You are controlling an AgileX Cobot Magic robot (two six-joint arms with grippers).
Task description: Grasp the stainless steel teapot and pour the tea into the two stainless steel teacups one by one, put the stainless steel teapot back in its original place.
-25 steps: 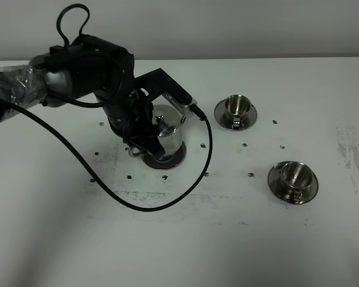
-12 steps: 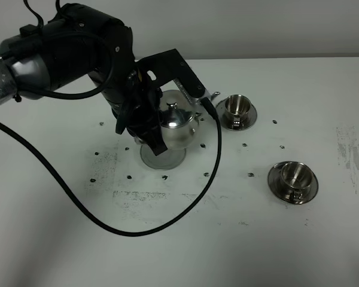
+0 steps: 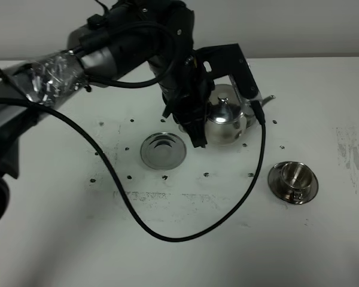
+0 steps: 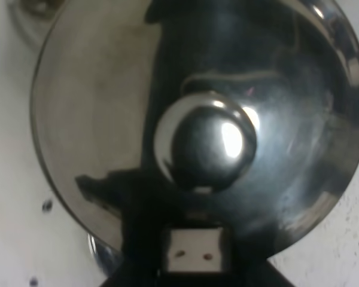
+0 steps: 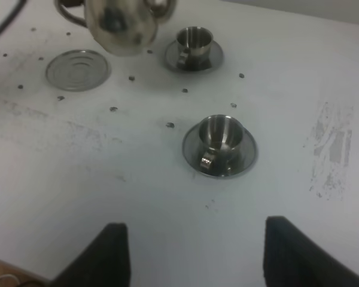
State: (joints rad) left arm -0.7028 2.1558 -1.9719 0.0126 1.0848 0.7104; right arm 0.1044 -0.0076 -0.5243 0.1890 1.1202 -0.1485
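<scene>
High view first. Got the left gripper (image 3: 197, 133) with jaws clamped on the handle of the stainless steel teapot (image 3: 226, 116), holding it up off the tabletop (image 3: 60, 239). Hangs to the right of its bare saucer (image 3: 163, 149), clear of it, spout aimed right. Can spot only one cup from here, the near teacup (image 3: 293, 181), parked on its own little saucer near and right of the pot, apart from it. Also a black cable (image 3: 167, 239) looping from the arm down across the tabletop.

Left wrist view next. Pretty much filled by the teapot's shiny domed lid, round knob (image 4: 206, 140) about dead centre. Way too close to make out the jaws themselves here.

Right wrist view last. Shows the right gripper (image 5: 197, 257) with jaws spread wide, nothing between them, over plain tabletop on the near side. Beyond that, the near teacup upright on its saucer. Further off, the far teacup (image 5: 193, 45) on its saucer, with the teapot in the air just left of it, between that cup and the bare saucer. Can't tell whether the spout is over the cup.
</scene>
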